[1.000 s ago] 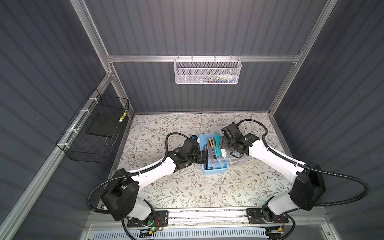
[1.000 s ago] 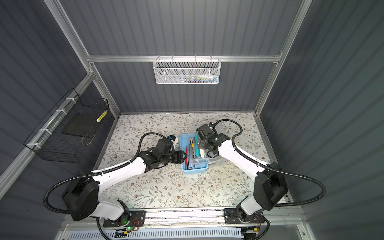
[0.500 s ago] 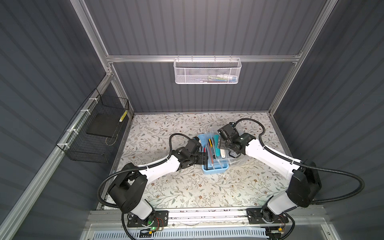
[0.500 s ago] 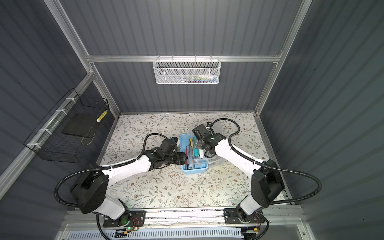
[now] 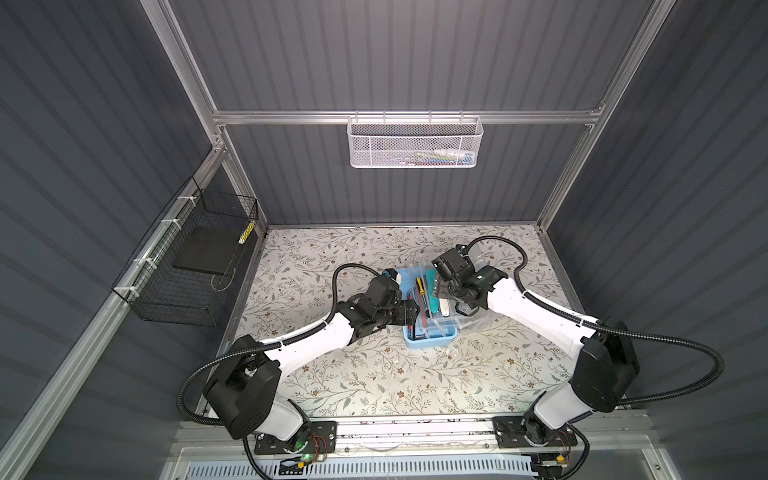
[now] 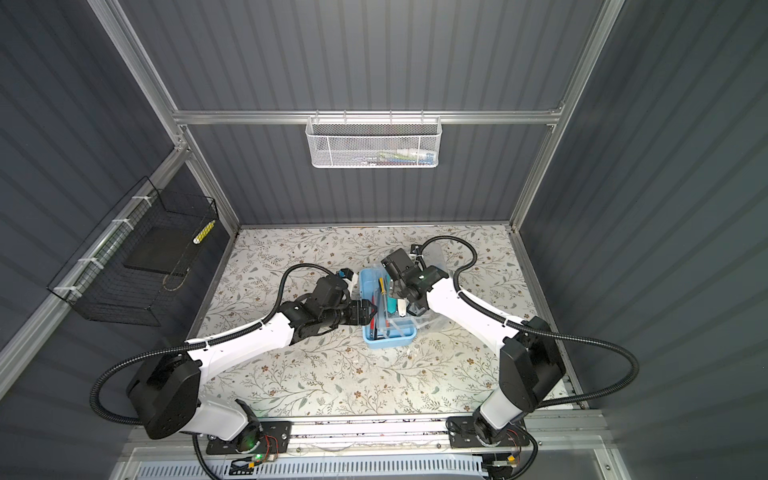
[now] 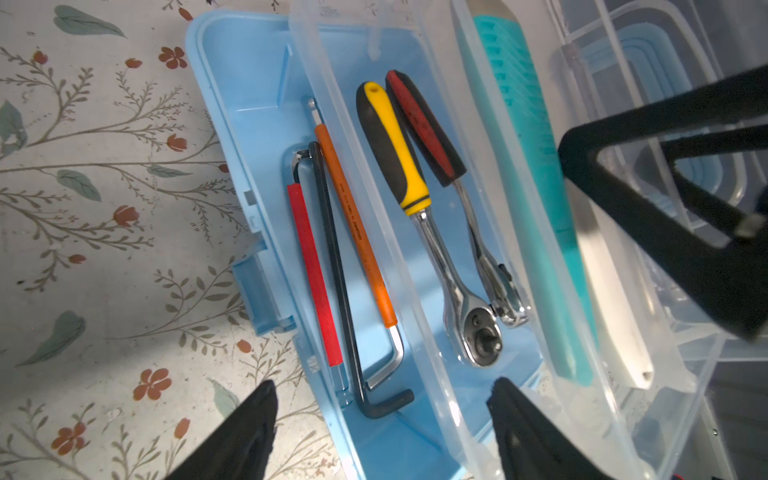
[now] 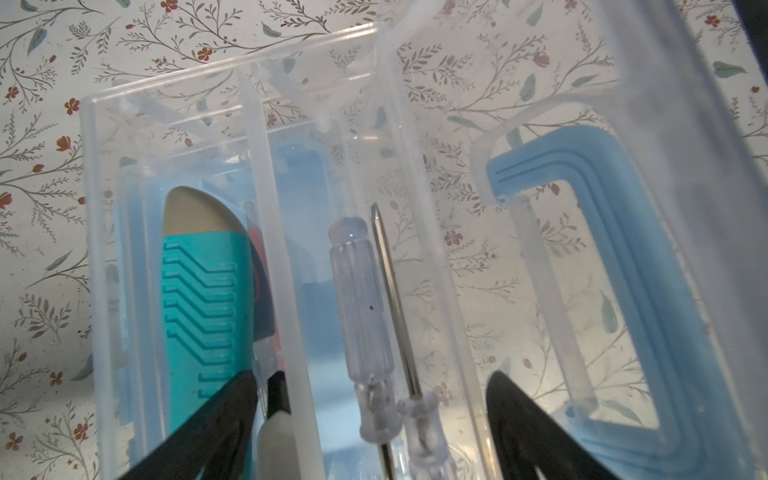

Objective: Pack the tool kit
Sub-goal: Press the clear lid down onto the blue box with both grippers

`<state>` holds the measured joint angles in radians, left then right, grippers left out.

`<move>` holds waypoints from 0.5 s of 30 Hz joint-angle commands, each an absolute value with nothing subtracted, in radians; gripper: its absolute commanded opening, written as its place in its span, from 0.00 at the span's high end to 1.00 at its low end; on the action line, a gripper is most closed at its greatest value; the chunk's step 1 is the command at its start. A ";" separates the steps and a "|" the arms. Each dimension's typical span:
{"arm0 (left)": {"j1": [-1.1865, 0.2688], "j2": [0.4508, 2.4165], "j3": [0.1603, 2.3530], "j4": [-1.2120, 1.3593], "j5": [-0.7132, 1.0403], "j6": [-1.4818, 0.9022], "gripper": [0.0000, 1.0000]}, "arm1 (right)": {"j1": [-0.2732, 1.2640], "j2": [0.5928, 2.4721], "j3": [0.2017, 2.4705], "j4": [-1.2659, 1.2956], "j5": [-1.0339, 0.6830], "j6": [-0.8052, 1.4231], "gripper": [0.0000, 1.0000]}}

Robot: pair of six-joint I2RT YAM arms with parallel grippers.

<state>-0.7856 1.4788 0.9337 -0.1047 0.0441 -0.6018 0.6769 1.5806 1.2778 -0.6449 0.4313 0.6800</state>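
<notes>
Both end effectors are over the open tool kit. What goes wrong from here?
1. Collision: the left end effector and right end effector, both open, crowd the same tool kit. One of the right's fingers shows close in the left wrist view.
2. The clear tray is hard to see. A finger could catch its wall and tip the teal knife.
3. The hex keys lie loose beside the tray and might jam under it.

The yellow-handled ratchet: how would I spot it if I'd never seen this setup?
Look at the light-blue tool kit in the middle of the floral table. Inside, two ratchets lie side by side: the yellow-handled ratchet has a yellow-and-black grip, the red-handled ratchet beside it a red-and-black one.
</notes>
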 commanded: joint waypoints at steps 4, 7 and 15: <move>-0.790 1.545 0.960 -0.129 0.062 -0.600 0.20 | 0.705 1.596 1.309 -0.587 0.385 0.699 0.13; -0.792 1.590 0.984 -0.131 0.079 -0.596 0.24 | 0.709 1.602 1.315 -0.581 0.380 0.696 0.13; -0.792 1.623 0.998 -0.153 0.053 -0.576 0.33 | 0.719 1.623 1.360 -0.594 0.390 0.683 0.11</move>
